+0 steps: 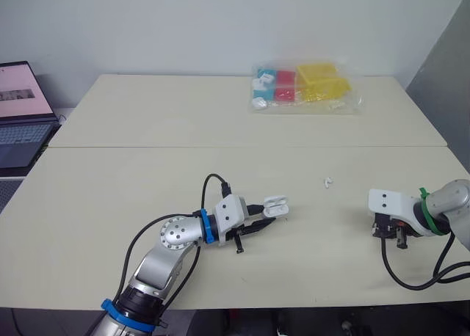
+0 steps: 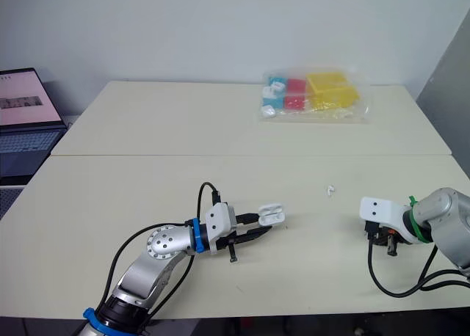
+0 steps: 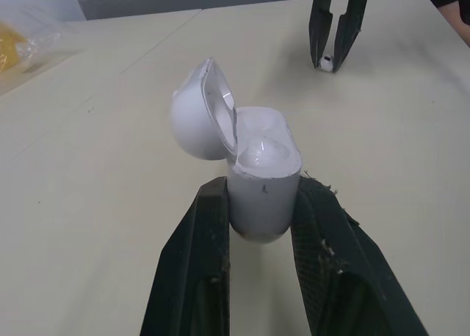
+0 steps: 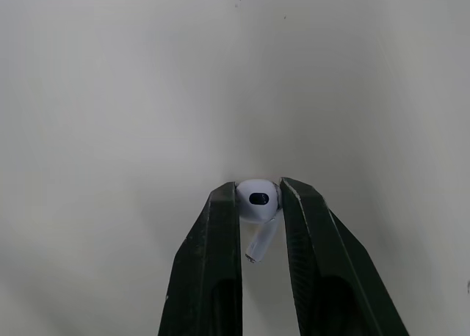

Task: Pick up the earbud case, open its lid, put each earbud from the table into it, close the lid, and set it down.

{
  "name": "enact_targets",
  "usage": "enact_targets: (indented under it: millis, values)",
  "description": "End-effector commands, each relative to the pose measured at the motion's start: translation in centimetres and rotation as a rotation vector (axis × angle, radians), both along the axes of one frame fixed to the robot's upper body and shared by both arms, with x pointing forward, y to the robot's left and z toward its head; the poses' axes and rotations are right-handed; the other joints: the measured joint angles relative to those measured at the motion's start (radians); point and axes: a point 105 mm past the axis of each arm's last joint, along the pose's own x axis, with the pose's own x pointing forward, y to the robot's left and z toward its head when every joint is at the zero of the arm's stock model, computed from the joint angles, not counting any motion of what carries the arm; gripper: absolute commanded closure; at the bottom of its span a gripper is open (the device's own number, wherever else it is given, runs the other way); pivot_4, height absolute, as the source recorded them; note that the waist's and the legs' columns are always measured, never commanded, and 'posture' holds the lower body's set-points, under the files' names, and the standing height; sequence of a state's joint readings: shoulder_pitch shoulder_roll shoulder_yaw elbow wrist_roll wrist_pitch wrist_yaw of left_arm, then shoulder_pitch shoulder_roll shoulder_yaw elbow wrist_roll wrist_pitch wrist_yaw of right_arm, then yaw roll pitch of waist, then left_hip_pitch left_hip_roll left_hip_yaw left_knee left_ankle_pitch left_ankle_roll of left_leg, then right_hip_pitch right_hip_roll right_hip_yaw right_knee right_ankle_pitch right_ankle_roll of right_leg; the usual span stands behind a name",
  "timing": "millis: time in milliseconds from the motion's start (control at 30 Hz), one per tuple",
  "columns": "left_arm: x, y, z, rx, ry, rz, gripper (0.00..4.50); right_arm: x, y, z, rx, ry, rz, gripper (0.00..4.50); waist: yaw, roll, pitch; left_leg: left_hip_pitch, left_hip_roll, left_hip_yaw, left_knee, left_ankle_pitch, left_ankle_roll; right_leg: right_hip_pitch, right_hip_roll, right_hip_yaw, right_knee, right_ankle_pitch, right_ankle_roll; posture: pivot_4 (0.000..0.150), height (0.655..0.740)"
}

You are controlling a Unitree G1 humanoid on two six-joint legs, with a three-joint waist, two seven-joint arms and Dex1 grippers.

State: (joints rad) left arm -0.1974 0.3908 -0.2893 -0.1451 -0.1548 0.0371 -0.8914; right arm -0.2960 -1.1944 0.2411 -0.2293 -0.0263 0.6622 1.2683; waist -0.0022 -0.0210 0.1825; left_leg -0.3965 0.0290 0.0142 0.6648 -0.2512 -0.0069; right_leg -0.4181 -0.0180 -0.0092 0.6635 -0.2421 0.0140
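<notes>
Left gripper (image 3: 259, 204) clamps the lower body of the case (image 3: 261, 167), held low over the table (image 1: 147, 174) near its front centre, lid (image 3: 194, 119) swung open. Right gripper (image 4: 258, 189), at the table's right side, pinches one earbud (image 4: 257, 199) by its head. A second earbud (image 1: 328, 181) lies between the grippers, farther back. A bag (image 1: 305, 88) of coloured items sits at the far edge.

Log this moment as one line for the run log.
left gripper: shut on earbud case, lid open | right gripper: shut on earbud | other earbud: lying on table
</notes>
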Motion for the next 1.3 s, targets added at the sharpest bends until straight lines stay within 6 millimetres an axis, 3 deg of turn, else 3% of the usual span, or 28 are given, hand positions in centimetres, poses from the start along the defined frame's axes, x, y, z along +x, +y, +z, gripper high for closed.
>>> enact_targets:
  millis: [33,200,400,567,667,867,1300]
  values:
    - [0.5,-0.1,1.2,-0.042,-0.033,0.004,3.72,0.5,2.2,4.4,0.106,-0.113,0.112,4.09,0.000,0.000,0.000,0.000,0.000,0.000,0.000,0.000,0.000,0.000,0.000,0.000,0.000,0.000,0.000,0.150,0.7400]
    - [0.8,-0.2,2.0,-0.081,-0.034,0.011,3.72,-0.5,4.4,7.0,0.262,-0.131,0.179,4.09,0.002,0.000,0.000,-0.001,0.000,-0.001,0.000,0.000,0.000,0.000,0.001,-0.001,0.000,0.000,0.000,0.150,0.7400]
    - [1.5,-0.6,3.6,-0.165,-0.005,0.036,3.72,-0.4,10.6,13.8,0.734,-0.525,0.275,4.09,0.001,-0.001,0.000,-0.001,0.000,-0.002,0.000,0.000,0.000,0.000,0.000,0.000,0.000,0.000,0.000,0.150,0.7400]
    - [1.7,-0.6,4.0,-0.178,-0.011,0.026,3.72,-0.5,12.8,15.4,0.940,-0.630,0.225,4.09,0.002,-0.001,0.000,-0.001,0.000,-0.004,0.001,0.000,0.000,0.002,0.001,-0.001,-0.001,0.000,0.000,0.150,0.7400]
    - [1.8,-0.9,4.5,-0.207,0.005,0.018,3.72,-0.4,14.4,15.1,1.090,-0.713,0.115,4.09,0.002,-0.001,0.000,-0.002,0.000,-0.004,0.001,0.000,0.000,0.002,0.000,0.000,-0.001,0.000,0.000,0.150,0.7400]
    - [2.1,-1.5,5.4,-0.248,0.043,0.009,3.72,0.0,15.4,13.0,1.158,-0.791,0.016,4.09,0.001,-0.001,0.000,-0.001,-0.001,-0.004,0.001,0.000,0.000,0.002,0.000,0.000,-0.001,0.000,0.000,0.150,0.7400]
    - [2.6,-1.5,6.0,-0.270,0.071,0.019,3.72,-0.1,16.8,10.6,1.142,-0.848,-0.003,4.09,0.000,-0.001,0.000,0.000,0.000,-0.005,0.000,0.000,0.000,0.002,0.003,0.000,0.000,0.000,0.000,0.150,0.7400]
